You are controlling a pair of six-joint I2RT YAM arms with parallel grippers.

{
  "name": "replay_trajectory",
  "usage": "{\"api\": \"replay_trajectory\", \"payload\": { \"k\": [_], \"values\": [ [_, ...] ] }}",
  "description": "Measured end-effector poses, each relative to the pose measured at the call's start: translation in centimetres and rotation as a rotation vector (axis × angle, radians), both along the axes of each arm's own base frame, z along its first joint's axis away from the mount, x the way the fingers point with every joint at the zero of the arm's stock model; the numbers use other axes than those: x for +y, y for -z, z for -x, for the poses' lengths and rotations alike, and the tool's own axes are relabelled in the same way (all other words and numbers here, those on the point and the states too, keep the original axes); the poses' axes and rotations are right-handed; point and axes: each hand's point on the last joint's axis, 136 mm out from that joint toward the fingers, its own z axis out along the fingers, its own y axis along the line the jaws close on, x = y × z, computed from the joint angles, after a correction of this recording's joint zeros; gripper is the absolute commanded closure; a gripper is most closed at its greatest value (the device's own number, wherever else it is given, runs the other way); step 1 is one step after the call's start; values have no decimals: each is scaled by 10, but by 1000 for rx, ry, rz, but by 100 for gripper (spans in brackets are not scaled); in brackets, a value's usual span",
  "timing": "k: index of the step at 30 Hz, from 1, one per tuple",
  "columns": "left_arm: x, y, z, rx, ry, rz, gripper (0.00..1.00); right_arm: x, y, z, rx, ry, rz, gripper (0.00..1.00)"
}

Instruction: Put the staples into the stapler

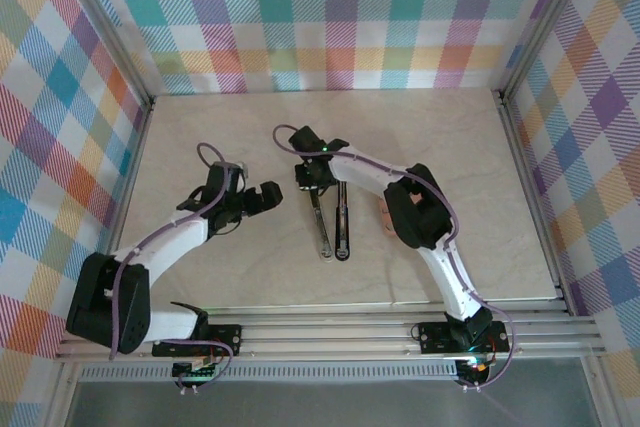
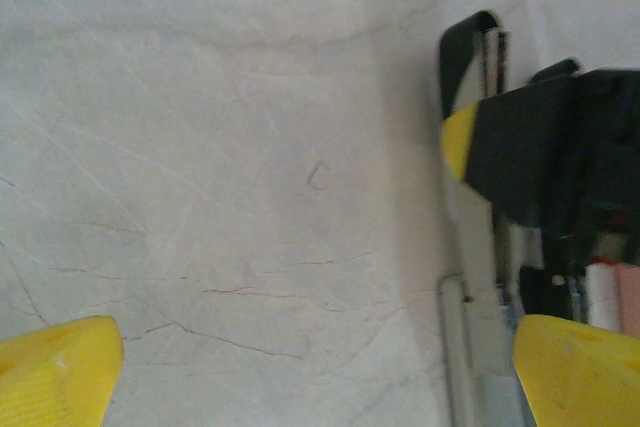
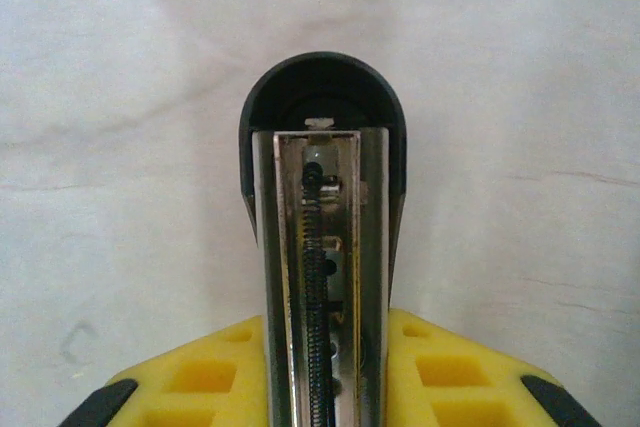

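Right now right gripper (image 3: 325,377) clenched on the stapler (image 3: 320,197) rail, left gripper (image 1: 265,195) released; hold level, channel facing up for loading.

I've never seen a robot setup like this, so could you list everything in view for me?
black and silver metal stapler: one, opened out, middle of the table, spring channel exposed
small pinkish object: one, beside the right arm, partly hidden; cannot tell what it is
beige stone-look tabletop: one, under everything
pastel checked cloth walls: three, left, back and right
silver metal rail: one, near edge, at the arm bases
left gripper: one, black with yellow pads, open, left of the stapler
right gripper: one, yellow pads closed on the stapler's channel
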Motion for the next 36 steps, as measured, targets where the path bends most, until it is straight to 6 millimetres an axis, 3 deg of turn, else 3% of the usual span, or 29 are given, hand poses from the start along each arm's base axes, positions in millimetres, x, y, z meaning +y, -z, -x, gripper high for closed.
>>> {"api": "replay_trajectory", "payload": {
  "k": [7,12,18,25,31,36],
  "values": [
    [19,-73,2,-134,6,-21,0,32,-8,17,-75,-147,-55,81],
    [32,-101,5,-174,47,-99,0,45,-17,27,-112,-236,-134,81],
    [54,-99,10,-185,146,-215,1,53,-23,42,-181,-361,-194,83],
    [38,-97,13,-225,309,-219,1,63,-37,66,-304,-528,-224,85],
    [28,-84,8,-151,238,-63,4,80,-40,88,-420,-634,-219,85],
    [25,-60,9,-53,128,65,8,85,-39,93,-465,-635,-212,85]
  ]
}}
